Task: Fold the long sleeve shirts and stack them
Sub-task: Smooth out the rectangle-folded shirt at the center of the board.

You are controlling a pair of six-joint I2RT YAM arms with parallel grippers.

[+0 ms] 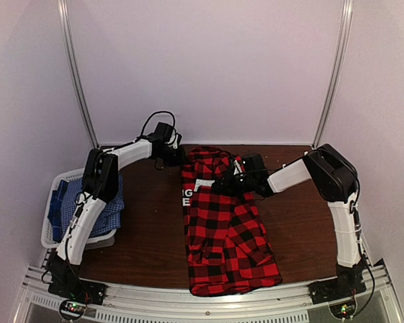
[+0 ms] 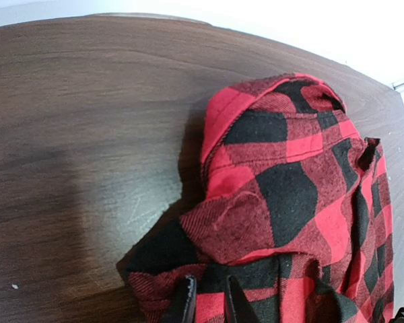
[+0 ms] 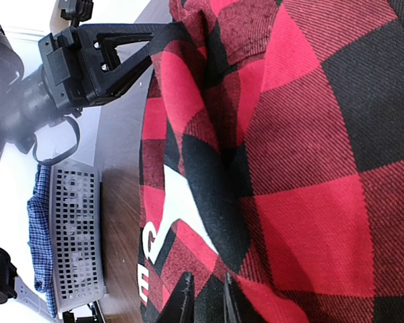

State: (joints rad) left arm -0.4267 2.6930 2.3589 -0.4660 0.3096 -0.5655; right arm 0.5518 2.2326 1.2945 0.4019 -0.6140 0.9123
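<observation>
The red-and-black plaid shirt lies lengthwise along the middle of the table. Its collar end is towards the far side and its hem reaches the near edge. The far part is bunched and partly lifted, while the rest lies flat. A white label shows near the neck, and white lettering sits at the cloth's left edge just below it.

The left gripper is at the shirt's far-left corner. In the left wrist view its jaws stand close together, with a fold of plaid pinched between them. The right gripper reaches in from the right over the upper part of the shirt. Its narrow jaws are likewise clamped on plaid cloth beside the label.

The blue-and-white check shirt lies crumpled in the pale grey basket. The basket stands at the left edge of the table, well apart from the plaid shirt and partly behind the left arm.
</observation>
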